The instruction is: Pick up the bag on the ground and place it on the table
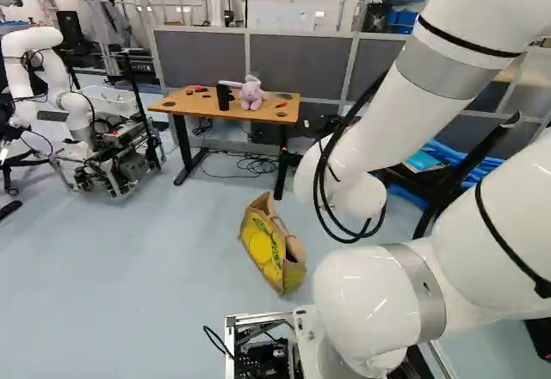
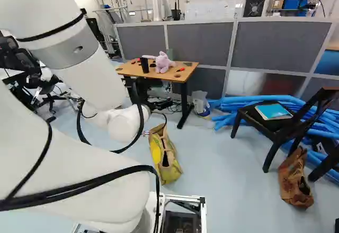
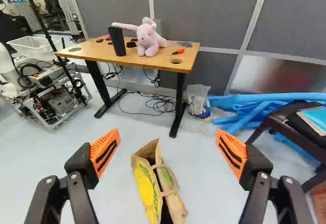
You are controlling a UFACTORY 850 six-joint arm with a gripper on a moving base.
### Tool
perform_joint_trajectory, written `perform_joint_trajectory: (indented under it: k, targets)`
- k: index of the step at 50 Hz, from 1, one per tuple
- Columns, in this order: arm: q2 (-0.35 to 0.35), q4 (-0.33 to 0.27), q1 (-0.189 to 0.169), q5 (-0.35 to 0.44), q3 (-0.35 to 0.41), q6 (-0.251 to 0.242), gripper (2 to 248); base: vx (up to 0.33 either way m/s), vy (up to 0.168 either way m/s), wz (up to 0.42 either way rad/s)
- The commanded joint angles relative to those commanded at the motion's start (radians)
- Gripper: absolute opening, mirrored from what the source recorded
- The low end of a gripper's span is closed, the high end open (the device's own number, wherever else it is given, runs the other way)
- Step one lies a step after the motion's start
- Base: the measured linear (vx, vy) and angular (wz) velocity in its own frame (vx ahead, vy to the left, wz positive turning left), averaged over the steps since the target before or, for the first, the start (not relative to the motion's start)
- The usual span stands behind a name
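While the claw (image 3: 167, 133) is hanging wide open, gripping nothing, the jute-look tote bag (image 1: 274, 245) is sitting on the floor (image 1: 155, 250), just below centre of the left base view. In the wrist view it's showing ahead, between the spread fingers but well beyond them. The surface (image 1: 194, 106) is standing farther back, upper middle of the left base view.

Handling, my guess: bag's looking light, probably near-empty, walls half-stiff but likely folding under a squeeze; not fragile, not very slippery. Contents I'm not able to tell. Best hold is probably going across both handles (image 3: 170, 192) together, or else one upper rim; a single loop would be letting it swing and tip.

Looks: tan sides, large yellow panel with a brighter yellow round and green print, tan loop handles flopping by the mouth. Mouth is gaping, dark inside; whole thing is slumping a bit, sides creasing.
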Motion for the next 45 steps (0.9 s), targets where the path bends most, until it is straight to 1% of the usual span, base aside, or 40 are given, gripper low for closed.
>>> perform_joint_trajectory:
  k: [25, 45]
  targets:
    - [0.000, 0.000, 0.000, 0.000, 0.000, 0.000, 247, 0.142, 0.002, -0.013]
    - [0.000, 0.000, 0.000, 0.000, 0.000, 0.000, 247, 0.098, 0.002, -0.010]
